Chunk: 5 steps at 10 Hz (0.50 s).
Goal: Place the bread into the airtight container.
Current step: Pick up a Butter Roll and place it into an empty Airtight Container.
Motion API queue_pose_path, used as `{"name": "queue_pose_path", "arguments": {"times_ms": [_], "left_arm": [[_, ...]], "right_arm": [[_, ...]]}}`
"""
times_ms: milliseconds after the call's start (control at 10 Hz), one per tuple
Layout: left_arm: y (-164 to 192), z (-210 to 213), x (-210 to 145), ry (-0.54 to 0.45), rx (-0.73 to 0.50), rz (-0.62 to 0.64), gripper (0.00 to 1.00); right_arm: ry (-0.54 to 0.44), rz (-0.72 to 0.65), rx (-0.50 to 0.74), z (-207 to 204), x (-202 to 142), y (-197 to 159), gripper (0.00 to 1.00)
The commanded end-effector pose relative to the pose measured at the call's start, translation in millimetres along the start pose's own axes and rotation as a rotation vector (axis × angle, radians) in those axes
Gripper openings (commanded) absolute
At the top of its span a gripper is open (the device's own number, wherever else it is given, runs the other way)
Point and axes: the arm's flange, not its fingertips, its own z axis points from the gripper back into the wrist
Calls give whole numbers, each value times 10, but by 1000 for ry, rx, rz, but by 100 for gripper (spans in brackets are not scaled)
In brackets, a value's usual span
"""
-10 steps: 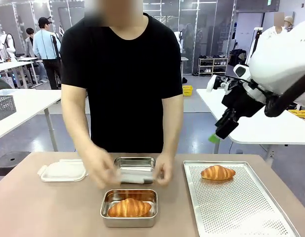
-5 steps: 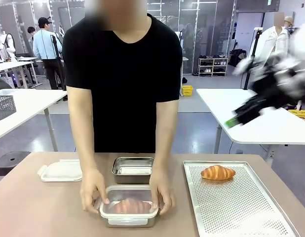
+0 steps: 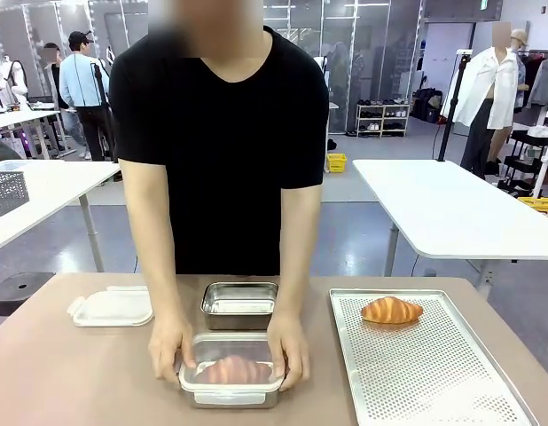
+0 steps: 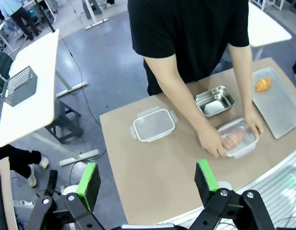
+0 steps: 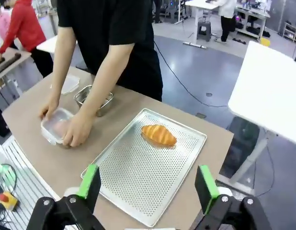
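The container (image 3: 230, 397), bread (image 3: 232, 369) inside, was gripped by a person's hands (image 3: 171, 344); left jaws and right jaws were seen apart.

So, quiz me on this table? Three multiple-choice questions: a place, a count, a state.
1. Where is the uncovered croissant? A) on the perforated tray B) on a chair C) on the floor
2. How many metal containers stand on the table? A) one B) two C) three
3. The near container is: A) open B) lidded C) tipped over
1 A: it lies at the tray's far end. 2 B: the near one plus an empty container behind. 3 B: the person's hands hold a clear lid on it.
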Motion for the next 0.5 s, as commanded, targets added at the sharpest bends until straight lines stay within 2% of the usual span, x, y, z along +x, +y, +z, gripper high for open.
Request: {"name": "queue_pose_path", "arguments": {"times_ms": [0, 200, 300, 400], "left_arm": [[4, 1, 7, 1, 1, 0, 100], [4, 1, 7, 1, 1, 0, 100], [4, 1, 7, 1, 1, 0, 100], [4, 1, 7, 1, 1, 0, 100]], "right_arm": [[-1, -31, 33, -423, -390, 64, 100], [7, -35, 52, -448, -486, 43, 100], [-3, -49, 31, -82, -139, -174, 100], [-3, -49, 31, -82, -139, -174, 100]]}}
